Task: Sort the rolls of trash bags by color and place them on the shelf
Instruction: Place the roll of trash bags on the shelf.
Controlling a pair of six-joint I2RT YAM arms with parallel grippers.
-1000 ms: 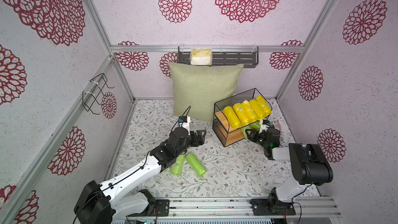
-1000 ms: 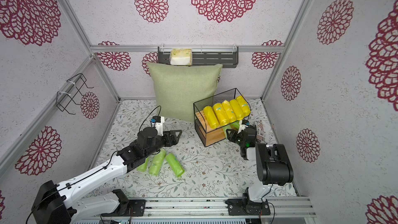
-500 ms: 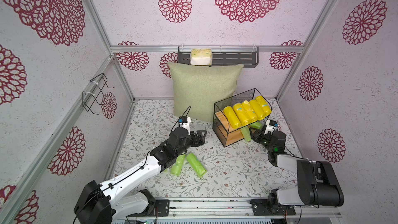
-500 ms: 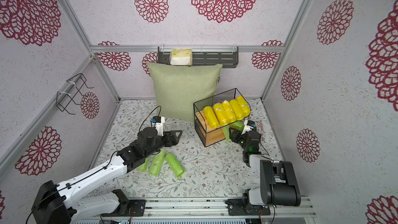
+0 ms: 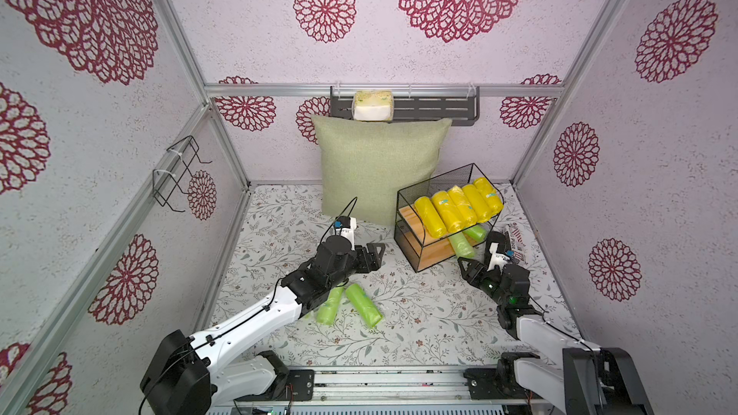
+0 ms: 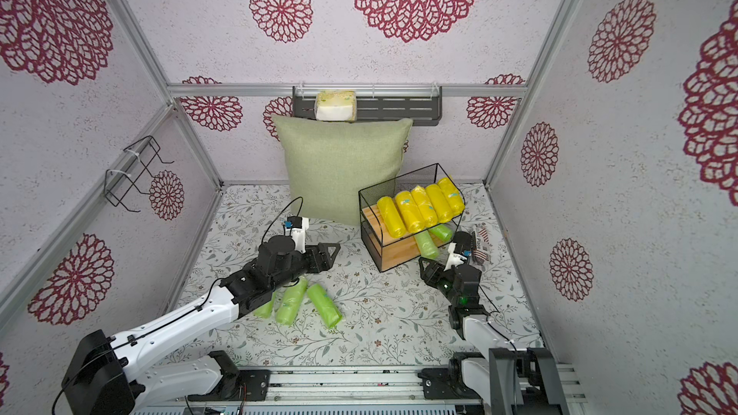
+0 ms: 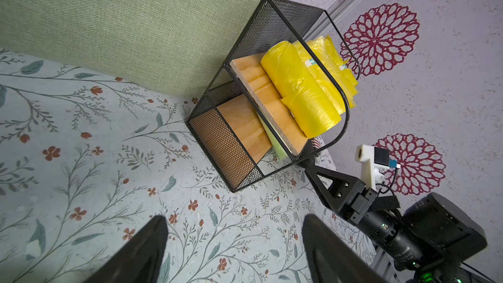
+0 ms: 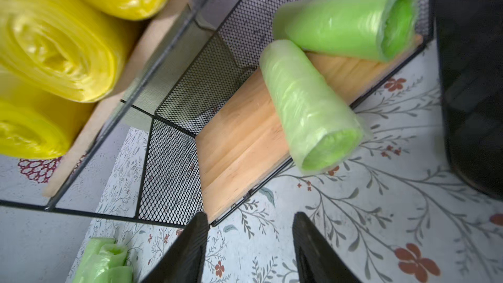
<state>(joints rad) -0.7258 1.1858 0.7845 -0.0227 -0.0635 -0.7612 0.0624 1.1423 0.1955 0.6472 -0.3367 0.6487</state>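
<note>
Shelf (image 5: 433, 251): the top board is filled by five yellow rolls (image 5: 457, 209) lying side by side.
The lower board holds two shelved green rolls (image 8: 307, 104). The nearer one lies askew, its end hanging past the board's front edge.
Three loose green rolls (image 6: 295, 301) lie on the worktop (image 5: 419, 313), well out from the shelf's mesh end and partly under the left arm (image 5: 259, 313).

Right claw (image 8: 247, 224): just off the shelf's open front, jaws parted, nothing between them.
Left claw (image 7: 234, 227): near the shelf's mesh end, spread wide, empty.

Likely trouble:
- The overhanging roll could tip or roll off the shelf front if the frame is bumped or another roll is pushed in beside it.
- The lower tier has little clearance, so a claw may catch the wire.
- The thin, slick plastic may slip from a pinch.
- The left arm could scatter the loose rolls as it swings.
</note>
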